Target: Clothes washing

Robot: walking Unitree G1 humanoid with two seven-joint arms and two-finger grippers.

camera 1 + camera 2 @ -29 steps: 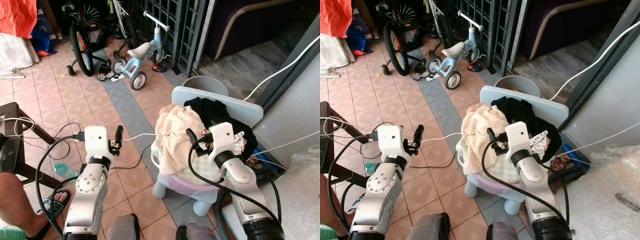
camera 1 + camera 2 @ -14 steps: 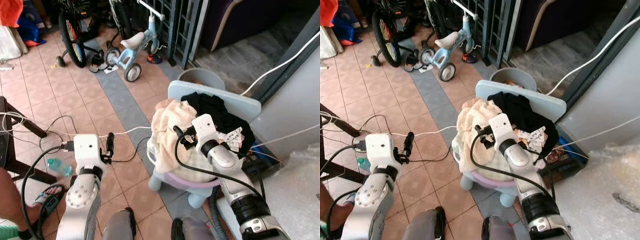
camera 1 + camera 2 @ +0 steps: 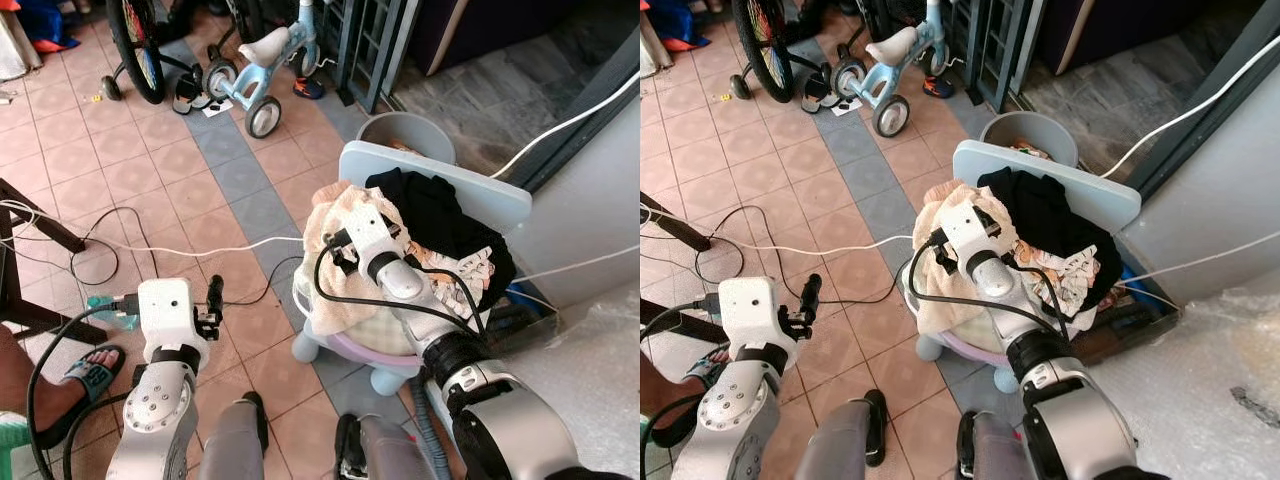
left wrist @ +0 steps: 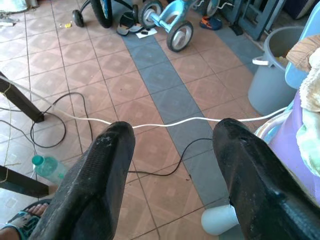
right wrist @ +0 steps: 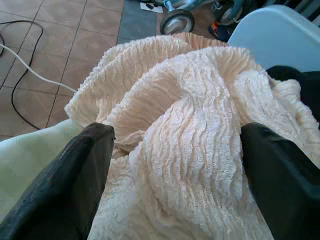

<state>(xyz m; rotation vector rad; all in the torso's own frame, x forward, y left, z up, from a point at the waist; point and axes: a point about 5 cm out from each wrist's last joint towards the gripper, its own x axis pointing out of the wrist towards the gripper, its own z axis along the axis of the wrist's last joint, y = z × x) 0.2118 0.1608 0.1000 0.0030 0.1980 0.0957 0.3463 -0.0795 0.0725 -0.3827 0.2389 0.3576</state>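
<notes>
A blue tricycle [image 3: 258,82], a grey bucket [image 3: 405,130], a white cable [image 3: 170,247] and a water bottle [image 4: 46,167] are seen on tiled floor [image 3: 130,170].

Bright, even daylight; sharp frames

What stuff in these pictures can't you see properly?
- Grey bucket: its contents, hidden behind the blue chair back, eye views.
- Clothes low in the pile: covered by the cream garment and black garment.
- Person's foot: cut by the left edge.
</notes>
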